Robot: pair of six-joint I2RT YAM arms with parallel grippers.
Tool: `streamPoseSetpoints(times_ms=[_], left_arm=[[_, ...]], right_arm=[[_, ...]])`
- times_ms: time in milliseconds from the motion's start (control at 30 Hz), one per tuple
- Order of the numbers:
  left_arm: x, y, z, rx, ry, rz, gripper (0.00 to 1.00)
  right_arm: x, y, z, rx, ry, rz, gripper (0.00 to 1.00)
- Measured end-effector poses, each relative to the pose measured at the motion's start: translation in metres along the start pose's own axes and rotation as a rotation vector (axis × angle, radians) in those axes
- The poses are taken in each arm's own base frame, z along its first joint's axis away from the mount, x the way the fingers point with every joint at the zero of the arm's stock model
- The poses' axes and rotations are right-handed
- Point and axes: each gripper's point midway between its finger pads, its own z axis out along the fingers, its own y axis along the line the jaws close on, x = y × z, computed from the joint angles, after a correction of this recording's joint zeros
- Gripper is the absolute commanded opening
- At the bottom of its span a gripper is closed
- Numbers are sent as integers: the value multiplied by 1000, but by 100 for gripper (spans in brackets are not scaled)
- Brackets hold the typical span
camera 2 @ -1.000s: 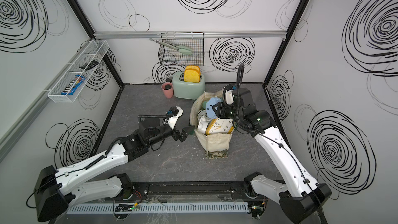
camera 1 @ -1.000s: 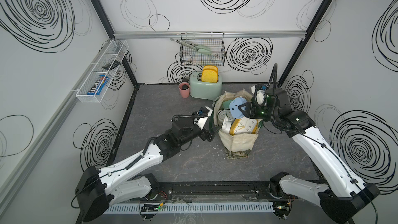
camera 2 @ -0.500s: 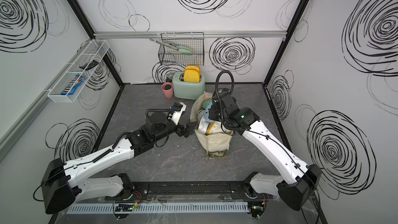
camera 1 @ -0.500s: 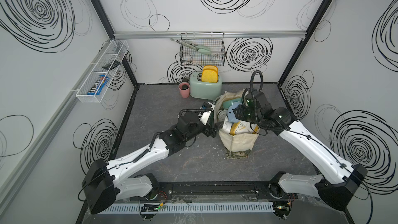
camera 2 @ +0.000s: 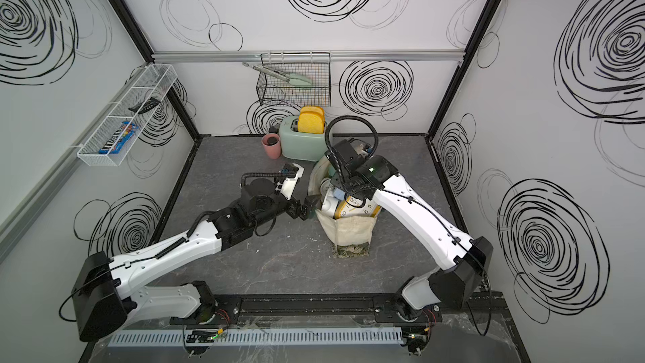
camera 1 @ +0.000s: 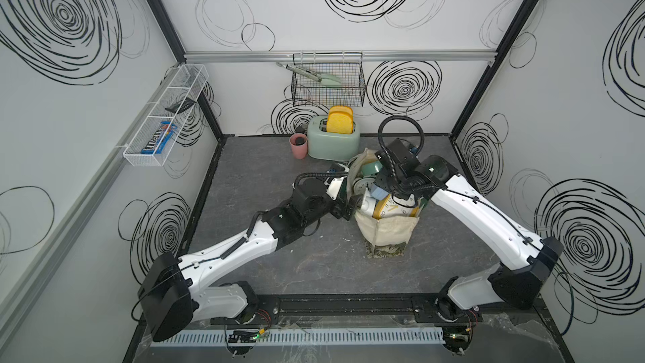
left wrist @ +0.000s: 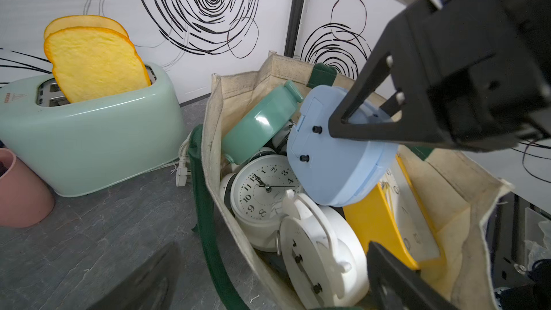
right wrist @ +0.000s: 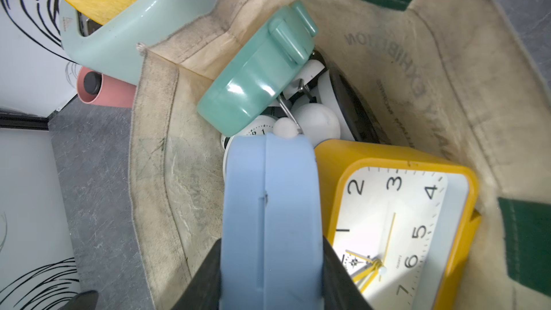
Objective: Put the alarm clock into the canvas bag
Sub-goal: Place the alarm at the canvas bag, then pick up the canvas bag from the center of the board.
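The cream canvas bag (camera 1: 387, 232) (camera 2: 349, 232) with dark green handles stands upright mid-table. Its mouth is wide and holds several clocks: green, white and yellow. My right gripper (right wrist: 271, 263) (camera 1: 378, 186) is shut on a light blue alarm clock (right wrist: 271, 204) (left wrist: 337, 162) (camera 2: 338, 191). It holds the clock edge-on in the bag's mouth, against the yellow clock (right wrist: 396, 210). My left gripper (left wrist: 272, 246) (camera 1: 345, 204) is open at the bag's left rim. One finger is outside the bag wall (left wrist: 211, 144) and the other inside; they hold nothing.
A mint toaster (camera 1: 333, 141) with two bread slices and a pink cup (camera 1: 298, 146) stand just behind the bag. A black wire basket (camera 1: 328, 92) with tongs hangs on the back wall. A white wire shelf (camera 1: 164, 116) is on the left wall.
My right gripper has carried the blue clock leftward and down into the bag's mouth. The left gripper has stayed at the bag's rim while its arm shifted.
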Motion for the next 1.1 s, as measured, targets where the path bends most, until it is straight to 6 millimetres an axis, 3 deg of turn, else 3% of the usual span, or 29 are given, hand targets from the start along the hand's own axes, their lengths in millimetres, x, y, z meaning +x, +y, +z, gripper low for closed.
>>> streamPoseSetpoints(times_ms=[67,133,233,367,400,567,700,833,1000,1100], left_arm=[[-3,0,0,-3,-4,-2,100],[-6,0,-1,-4,-11,-4,100],[-9,0,-1,-3,-15,-11,96],[-11,1,-1,-1,-19,-34,96],[-11,3,-1,-3,-17,-43,96],[-12,13,-1,-16,10,-71,96],[-19,11,1,8,26,-97,96],[-19,7,14,32,85,-128,98],[-3,11,33,3,178,-149,91],[11,16,40,-28,236,-157,86]], right_arm=[[1,-1,3,8,9,22,44],[1,-1,4,8,14,45,60],[-6,0,3,10,-6,55,75],[-25,17,-12,-50,-66,32,89],[-29,21,-16,-73,-84,22,97],[-49,24,-45,-191,-178,-85,97],[-81,-7,-55,-240,-250,-124,97],[-107,-62,-37,-168,-291,-117,97],[-105,-105,4,-99,-225,-150,99],[-97,-119,24,-98,-182,-161,88]])
